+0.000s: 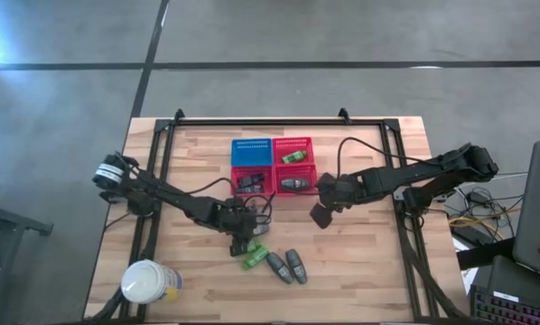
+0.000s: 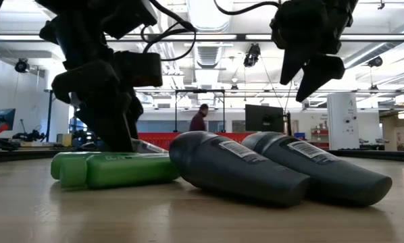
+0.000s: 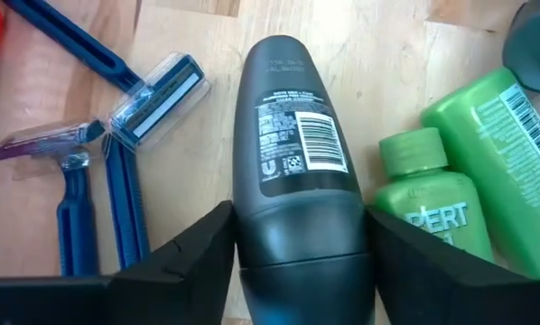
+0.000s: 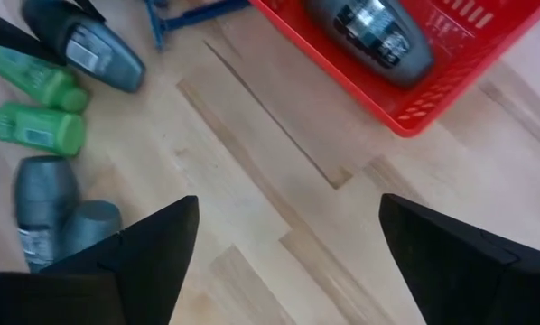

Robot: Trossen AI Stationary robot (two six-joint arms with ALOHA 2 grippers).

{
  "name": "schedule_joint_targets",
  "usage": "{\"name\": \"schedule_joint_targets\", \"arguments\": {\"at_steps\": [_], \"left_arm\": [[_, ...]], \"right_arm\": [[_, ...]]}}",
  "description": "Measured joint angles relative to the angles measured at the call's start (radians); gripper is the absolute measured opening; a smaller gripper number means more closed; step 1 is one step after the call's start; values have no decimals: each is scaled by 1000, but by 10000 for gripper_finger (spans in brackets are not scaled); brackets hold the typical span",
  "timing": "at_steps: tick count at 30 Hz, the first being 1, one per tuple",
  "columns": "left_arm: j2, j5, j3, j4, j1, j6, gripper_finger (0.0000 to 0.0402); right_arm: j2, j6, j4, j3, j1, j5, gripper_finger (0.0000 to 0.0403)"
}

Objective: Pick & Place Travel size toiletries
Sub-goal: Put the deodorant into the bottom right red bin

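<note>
Grey and rounded, the deodorant bottle (image 3: 293,162) lies flat on the tabletop (image 1: 369,280) between my left gripper (image 3: 297,262) fingers, cap end toward the wrist. The jaws stand apart on either side of its body, close to the flanks, but I cannot tell whether they press it yet; it rests on the wood, not lifted. I judge I have lined up along its length so the fingers close across the narrow width.

Just beside it lie two green bottles (image 3: 460,194), and on the other side three razors (image 3: 89,171), so the approach is tight. Two more grey bottles (image 1: 286,265) lie side by side a little further toward the front edge.

My right gripper (image 1: 321,215) hangs above bare wood near the baskets, jaws wide and empty; it is moving, clear of the left arm's work. The red basket (image 4: 451,90) already has a grey bottle (image 4: 369,32) in it, another red one (image 1: 293,149) holds a green item, and the blue basket (image 1: 251,151) looks empty. A large white jar (image 1: 149,282) stands well apart at the front left corner.
</note>
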Motion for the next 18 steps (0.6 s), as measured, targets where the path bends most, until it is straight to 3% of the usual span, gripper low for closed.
{"name": "schedule_joint_targets", "arguments": {"at_steps": [7,10,18], "left_arm": [[-45,-17,1,-48,0,0,215],[-129,-87,13,-75,0,8,215],[-362,-300,4,-30,0,100,215]], "right_arm": [[0,54,127,0,0,-60,337],[0,96,220,-3,0,-108,327],[0,191,610,-77,-22,-115,323]]}}
